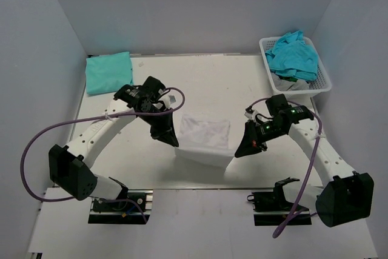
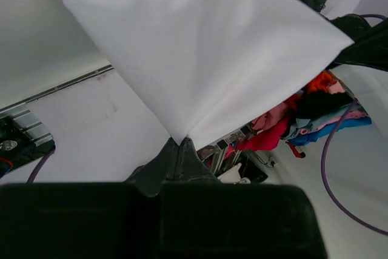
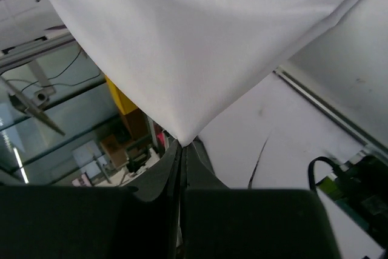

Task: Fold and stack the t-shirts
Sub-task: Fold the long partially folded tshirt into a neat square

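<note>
A white t-shirt hangs spread between my two grippers above the middle of the table. My left gripper is shut on its left corner; the left wrist view shows the cloth pinched at the fingertips. My right gripper is shut on its right corner; the right wrist view shows the cloth pinched at the fingertips. A folded turquoise t-shirt lies at the table's back left. Crumpled turquoise t-shirts fill the basket.
A white plastic lattice basket stands at the back right of the table, with a bit of grey-white cloth under the turquoise ones. White walls close in the table at the left, back and right. Purple cables loop from both arms.
</note>
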`<state>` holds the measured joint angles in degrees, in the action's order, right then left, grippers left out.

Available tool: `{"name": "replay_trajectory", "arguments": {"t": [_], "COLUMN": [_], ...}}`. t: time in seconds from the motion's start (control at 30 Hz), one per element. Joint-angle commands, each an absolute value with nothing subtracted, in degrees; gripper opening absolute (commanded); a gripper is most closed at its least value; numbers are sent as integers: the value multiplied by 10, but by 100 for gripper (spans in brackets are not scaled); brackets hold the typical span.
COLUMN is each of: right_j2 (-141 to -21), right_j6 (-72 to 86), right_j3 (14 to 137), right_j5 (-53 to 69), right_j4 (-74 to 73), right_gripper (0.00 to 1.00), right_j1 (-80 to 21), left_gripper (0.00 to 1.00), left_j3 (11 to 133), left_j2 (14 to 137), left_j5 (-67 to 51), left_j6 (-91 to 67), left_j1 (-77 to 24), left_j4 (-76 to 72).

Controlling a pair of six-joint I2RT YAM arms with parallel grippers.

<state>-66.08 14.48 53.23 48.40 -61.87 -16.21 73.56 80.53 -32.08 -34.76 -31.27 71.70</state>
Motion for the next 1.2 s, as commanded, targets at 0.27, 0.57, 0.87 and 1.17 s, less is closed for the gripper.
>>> {"name": "replay_trajectory", "arguments": {"t": [0.27,0.57,0.87,1.17], "right_j2": [-714,-790,-873,-976], "right_j6": [134,145,157,181], "right_j3": [574,621,671,711], "right_j5": [534,536,506,494], "right_j4": [-620,-558,-474,-395], "right_gripper": [0,0,0,0], "right_j1": [-142,-106,-85,-75], "left_gripper": [0,0,0,0], "left_j3": [839,885,896,907], "left_j2": [845,936,972,1036], "left_j5": [-270,-187,-98,-97], "left_j6": [-327,-332,-360,-360], "left_j1": [-300,-288,-258,-242], "left_j4": [724,655,566,461]}}
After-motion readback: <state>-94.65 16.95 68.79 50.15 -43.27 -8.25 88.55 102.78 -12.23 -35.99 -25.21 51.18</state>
